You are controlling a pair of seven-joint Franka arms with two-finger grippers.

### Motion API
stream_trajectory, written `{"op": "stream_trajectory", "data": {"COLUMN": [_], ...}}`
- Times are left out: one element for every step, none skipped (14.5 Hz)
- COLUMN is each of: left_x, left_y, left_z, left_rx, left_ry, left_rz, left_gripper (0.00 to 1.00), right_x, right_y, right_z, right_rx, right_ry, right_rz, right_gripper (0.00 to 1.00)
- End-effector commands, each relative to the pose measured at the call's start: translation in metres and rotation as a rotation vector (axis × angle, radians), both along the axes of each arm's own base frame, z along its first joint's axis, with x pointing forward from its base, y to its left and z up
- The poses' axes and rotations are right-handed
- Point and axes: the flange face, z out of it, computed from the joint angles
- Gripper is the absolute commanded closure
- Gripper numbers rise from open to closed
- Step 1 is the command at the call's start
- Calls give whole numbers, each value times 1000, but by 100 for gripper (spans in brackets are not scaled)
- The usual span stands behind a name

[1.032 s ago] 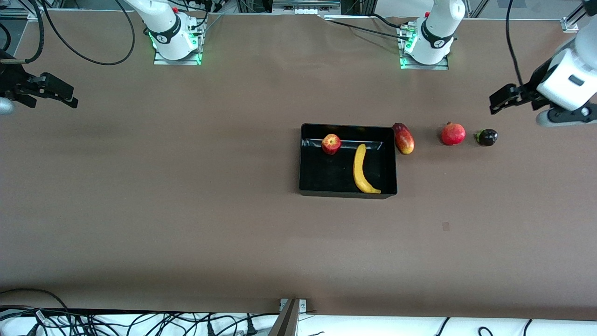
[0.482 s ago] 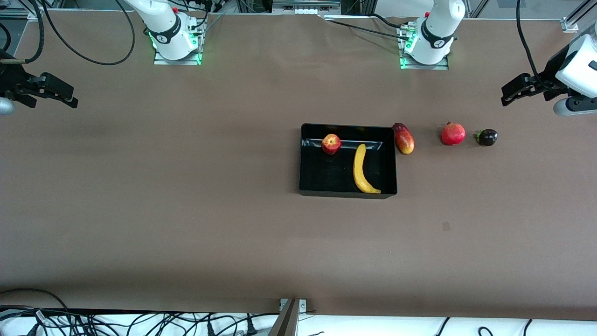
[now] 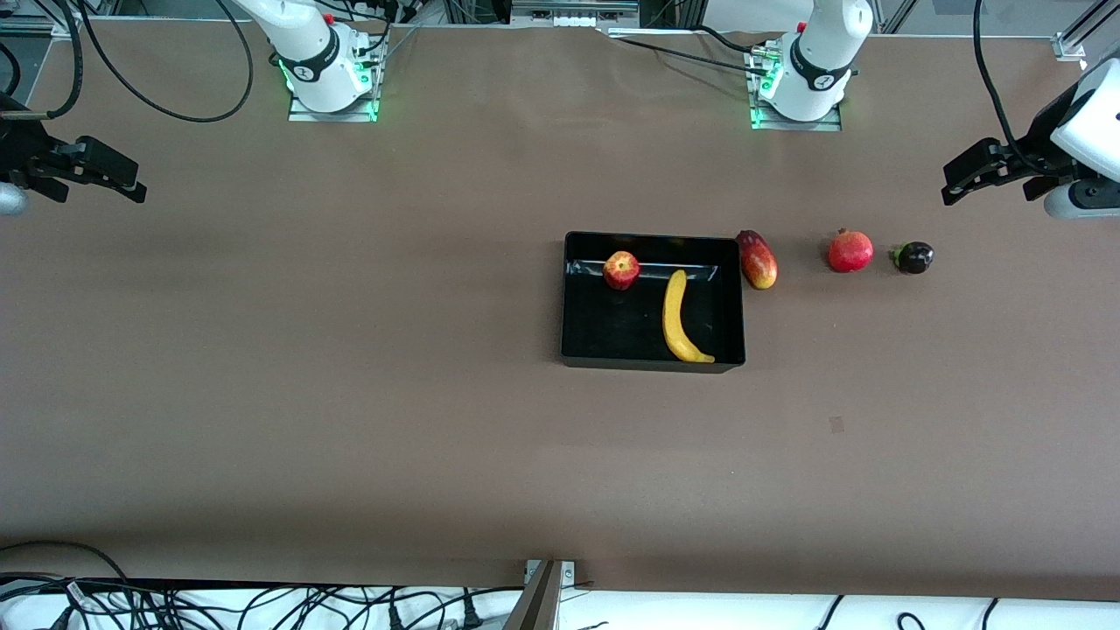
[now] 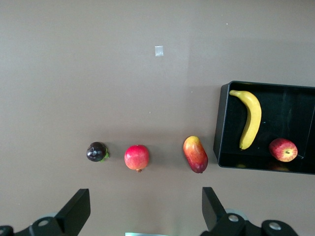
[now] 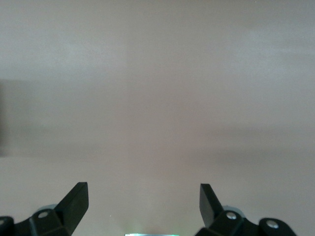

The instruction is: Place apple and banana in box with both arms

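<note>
The left gripper (image 3: 962, 179) hangs over bare table at the left arm's end, its fingers (image 4: 76, 211) spread wide with nothing between them; the right gripper (image 3: 118, 179) hangs over the right arm's end of the table, likewise spread and empty in its own wrist view. From the left gripper the task's fruit lies toward the middle of the table, past a dark purple fruit (image 3: 913, 257), a pomegranate (image 3: 850, 251) and a mango (image 3: 758, 260) that rests just beside the box (image 3: 651, 364). The apple (image 3: 621, 269) sits inside the box by the wall farther from the front camera; the banana (image 3: 676, 318) lies in it too, its long axis running from near that wall toward the nearer one, apart from the apple. The left arm is the nearer of the two to the box. Judging from this, both fruits are placed and no grasp is called for; the arms appear parked.
</note>
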Motion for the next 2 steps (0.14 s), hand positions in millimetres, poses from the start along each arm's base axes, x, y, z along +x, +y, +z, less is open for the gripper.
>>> {"op": "stream_trajectory", "data": {"left_x": [5, 4], "left_y": [-2, -1], "left_z": [6, 5], "left_rx": [-29, -28], "left_ry": [-4, -2], "left_rz": [-77, -83], "left_gripper": [0, 0], "right_x": [2, 2], "right_y": [-2, -2], "right_z": [4, 4], "right_rx": [-10, -10], "right_ry": [-6, -6], "right_rz": [11, 11], "right_gripper": [0, 0]}}
